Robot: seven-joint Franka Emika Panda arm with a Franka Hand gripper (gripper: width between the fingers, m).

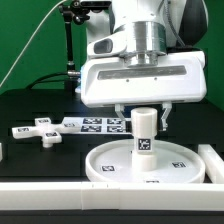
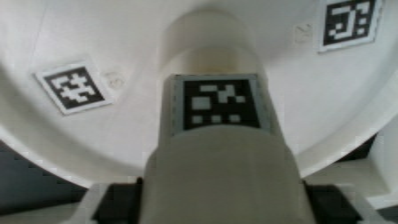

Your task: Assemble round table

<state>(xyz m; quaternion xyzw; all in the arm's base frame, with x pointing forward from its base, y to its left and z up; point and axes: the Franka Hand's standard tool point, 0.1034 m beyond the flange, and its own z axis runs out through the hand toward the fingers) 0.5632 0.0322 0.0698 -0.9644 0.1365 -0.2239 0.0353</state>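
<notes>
The large rimmed round disc (image 1: 104,160) lies flat on the table near the front. The short cylindrical leg (image 1: 145,134), with a square tag on its side, stands upright on the middle of the disc. My gripper (image 1: 145,114) comes down from above and is shut on the leg's upper part. In the wrist view the leg (image 2: 222,110) fills the middle, with dark finger pads (image 2: 121,200) pressed against both of its sides and the tagged disc (image 2: 107,120) beyond it. The cross-shaped foot piece (image 1: 38,130) lies on the table at the exterior view's left.
The marker board (image 1: 95,125) lies behind the disc, between it and the foot piece. The long white border wall (image 1: 60,200) runs along the front and up the exterior view's right side (image 1: 212,165). A black stand (image 1: 68,45) rises at the back.
</notes>
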